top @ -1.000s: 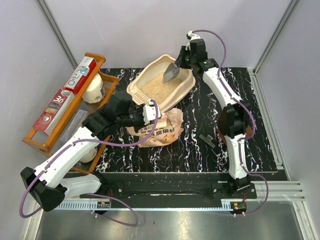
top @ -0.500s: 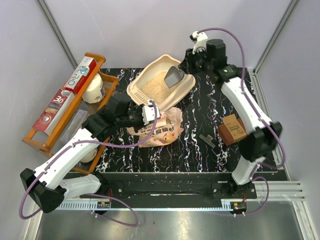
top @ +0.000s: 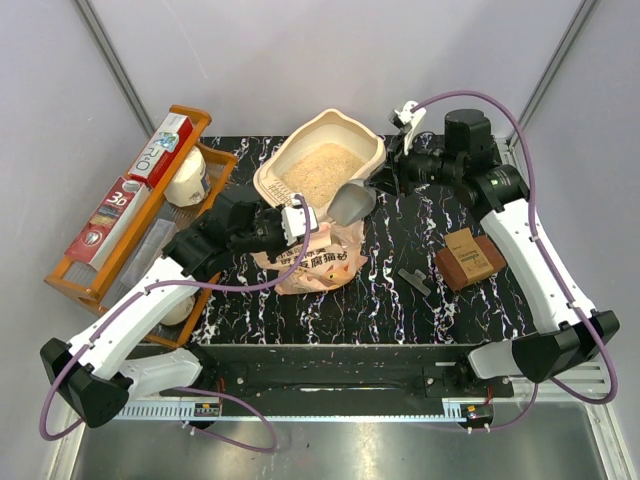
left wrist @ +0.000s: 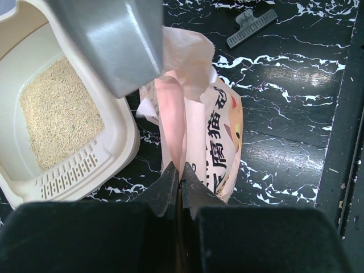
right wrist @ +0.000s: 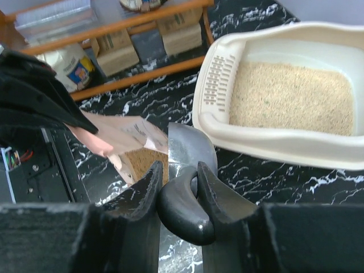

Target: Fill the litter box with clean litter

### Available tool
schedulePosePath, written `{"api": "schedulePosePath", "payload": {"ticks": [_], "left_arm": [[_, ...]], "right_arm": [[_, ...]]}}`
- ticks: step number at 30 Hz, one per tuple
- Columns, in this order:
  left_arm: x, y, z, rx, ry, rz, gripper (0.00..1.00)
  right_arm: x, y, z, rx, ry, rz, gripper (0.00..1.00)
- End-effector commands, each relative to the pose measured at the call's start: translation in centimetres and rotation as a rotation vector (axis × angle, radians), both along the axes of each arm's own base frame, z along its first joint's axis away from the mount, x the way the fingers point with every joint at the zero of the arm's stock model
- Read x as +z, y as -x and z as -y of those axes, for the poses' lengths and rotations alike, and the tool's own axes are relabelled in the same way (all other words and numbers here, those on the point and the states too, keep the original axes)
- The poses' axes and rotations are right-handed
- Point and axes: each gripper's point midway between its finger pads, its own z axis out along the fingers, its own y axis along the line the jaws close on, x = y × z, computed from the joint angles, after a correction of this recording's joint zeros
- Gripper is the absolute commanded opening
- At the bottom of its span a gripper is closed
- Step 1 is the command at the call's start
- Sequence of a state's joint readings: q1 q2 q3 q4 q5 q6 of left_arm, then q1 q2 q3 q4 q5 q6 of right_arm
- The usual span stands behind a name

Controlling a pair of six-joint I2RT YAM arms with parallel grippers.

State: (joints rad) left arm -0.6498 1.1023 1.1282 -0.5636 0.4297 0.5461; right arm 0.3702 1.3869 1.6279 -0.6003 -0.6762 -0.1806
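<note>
The cream litter box point(top: 372, 152) stands at the back centre with pale clean litter point(top: 322, 172) lying in it. It also shows in the left wrist view point(left wrist: 122, 133) and the right wrist view point(right wrist: 273, 145). A pink cat-print bag point(top: 312, 262) stands in front of the box. My left gripper point(top: 300, 222) is shut on the bag's top edge point(left wrist: 182, 114) and holds it open. My right gripper point(top: 402, 172) is shut on the handle point(right wrist: 185, 199) of a grey scoop point(top: 350, 203). The scoop hangs over the bag's mouth, where brownish litter point(right wrist: 139, 162) shows.
An orange wooden rack point(top: 130, 210) with boxes and a white jar stands along the left. A brown box point(top: 468, 256) and a grey clip point(top: 412, 280) lie on the black marbled tabletop to the right of the bag.
My right arm has swung the scoop out of the litter box, toward me and up over the bag's mouth. My left gripper has kept its hold on the bag.
</note>
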Motion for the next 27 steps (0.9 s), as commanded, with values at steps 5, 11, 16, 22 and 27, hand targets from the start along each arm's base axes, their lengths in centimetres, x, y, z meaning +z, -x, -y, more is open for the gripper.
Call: {"api": "schedulePosePath", "payload": {"ticks": [5, 11, 16, 22, 27], "left_arm": [[1.7, -0.5, -0.3, 0.026, 0.045, 0.037, 0.00], [2.3, -1.0, -0.3, 0.046, 0.066, 0.029, 0.00], [2.5, -1.1, -0.2, 0.053, 0.084, 0.008, 0.00], [3.3, -1.1, 0.2, 0.041, 0.102, 0.014, 0.00], [4.2, -1.4, 0.4, 0.045, 0.124, 0.025, 0.00]], "right_arm": [[-1.0, 2.0, 0.7, 0.064, 0.056, 0.055, 0.00], [-1.6, 3.5, 1.1, 0.116, 0.089, 0.072, 0.00], [-1.7, 5.1, 1.3, 0.182, 0.111, 0.131, 0.00], [-5.3, 3.5, 0.6, 0.184, 0.146, 0.020, 0.00], [-6.8, -1.2, -1.5, -0.032, 0.133, -0.089, 0.00]]}}
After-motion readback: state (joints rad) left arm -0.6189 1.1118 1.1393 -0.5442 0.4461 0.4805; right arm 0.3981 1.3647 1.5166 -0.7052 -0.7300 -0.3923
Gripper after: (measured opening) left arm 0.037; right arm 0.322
